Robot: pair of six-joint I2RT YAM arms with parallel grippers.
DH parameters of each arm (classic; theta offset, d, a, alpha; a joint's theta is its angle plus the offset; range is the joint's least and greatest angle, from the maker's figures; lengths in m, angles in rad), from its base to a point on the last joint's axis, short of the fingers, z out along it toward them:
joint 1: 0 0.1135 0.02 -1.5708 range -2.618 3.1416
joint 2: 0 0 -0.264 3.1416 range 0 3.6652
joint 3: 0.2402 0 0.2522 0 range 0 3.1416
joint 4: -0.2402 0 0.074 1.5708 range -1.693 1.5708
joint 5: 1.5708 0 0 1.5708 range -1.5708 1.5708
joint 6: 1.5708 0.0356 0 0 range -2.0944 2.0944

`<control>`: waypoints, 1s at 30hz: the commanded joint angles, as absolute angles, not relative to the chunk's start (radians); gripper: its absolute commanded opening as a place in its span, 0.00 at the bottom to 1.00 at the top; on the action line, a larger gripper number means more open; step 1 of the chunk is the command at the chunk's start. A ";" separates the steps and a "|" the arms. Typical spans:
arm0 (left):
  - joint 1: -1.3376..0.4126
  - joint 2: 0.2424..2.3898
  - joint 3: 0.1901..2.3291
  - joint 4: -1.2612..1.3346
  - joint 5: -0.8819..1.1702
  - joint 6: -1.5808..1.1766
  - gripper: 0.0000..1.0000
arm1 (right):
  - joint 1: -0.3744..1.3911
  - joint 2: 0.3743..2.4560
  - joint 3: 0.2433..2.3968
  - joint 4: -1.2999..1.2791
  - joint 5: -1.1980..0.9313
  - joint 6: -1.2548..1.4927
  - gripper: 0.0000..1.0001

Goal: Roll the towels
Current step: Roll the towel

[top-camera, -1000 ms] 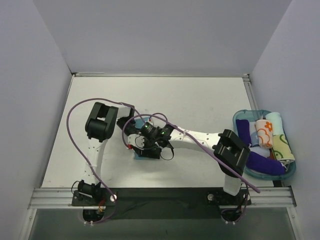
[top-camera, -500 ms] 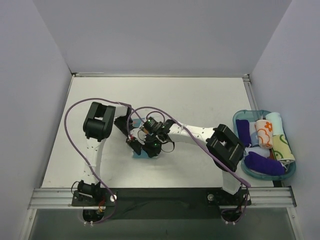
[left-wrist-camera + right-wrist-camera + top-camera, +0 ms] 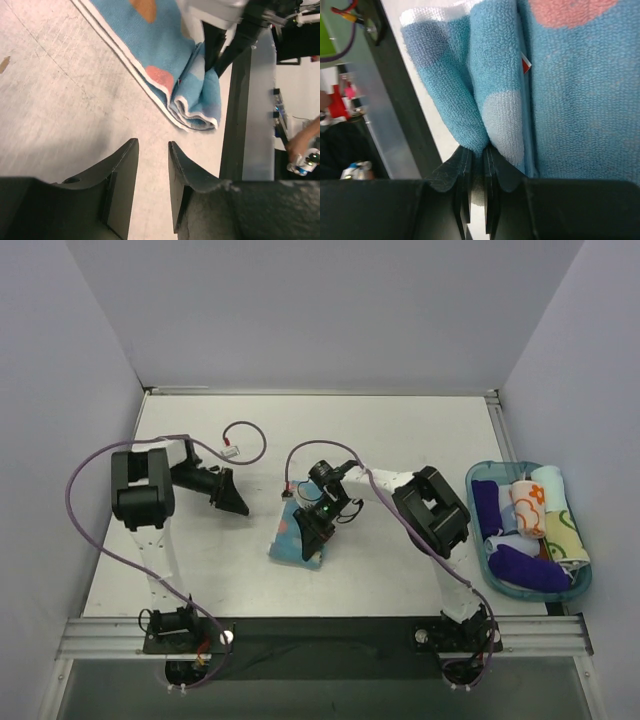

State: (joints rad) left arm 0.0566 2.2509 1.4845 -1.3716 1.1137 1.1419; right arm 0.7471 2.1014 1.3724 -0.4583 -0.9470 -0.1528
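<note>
The light blue towel (image 3: 293, 540), with orange and pale spots and a white border, is laid on the table (image 3: 400, 440) near its middle. Its near end is turned over into a loose roll, and this fold is pinched by the right gripper (image 3: 477, 150). The left gripper (image 3: 152, 145) is seen beside the towel, not touching it, with its fingers parted and nothing between them.

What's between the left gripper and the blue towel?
Nothing, just bare table between the left gripper and the blue towel. The left wrist view shows it best, and the top view agrees.
</note>
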 commanded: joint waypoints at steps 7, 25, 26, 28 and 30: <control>0.158 1.801 1.237 -1.284 0.996 1.124 0.43 | 0.696 2.244 1.434 -0.652 -1.143 -0.187 0.00; -0.622 1.002 0.615 -0.477 0.463 1.114 0.65 | 0.652 2.381 1.506 -0.836 -1.204 -0.400 0.00; -0.687 1.009 0.606 -0.447 0.450 1.105 0.65 | 0.650 2.390 1.515 -0.838 -1.206 -0.403 0.00; -0.744 1.031 0.580 -0.355 0.405 1.089 0.65 | 0.647 2.395 1.520 -0.847 -1.204 -0.410 0.00; -0.807 1.063 0.566 -0.263 0.377 1.080 0.65 | 0.643 2.399 1.528 -0.856 -1.206 -0.413 0.00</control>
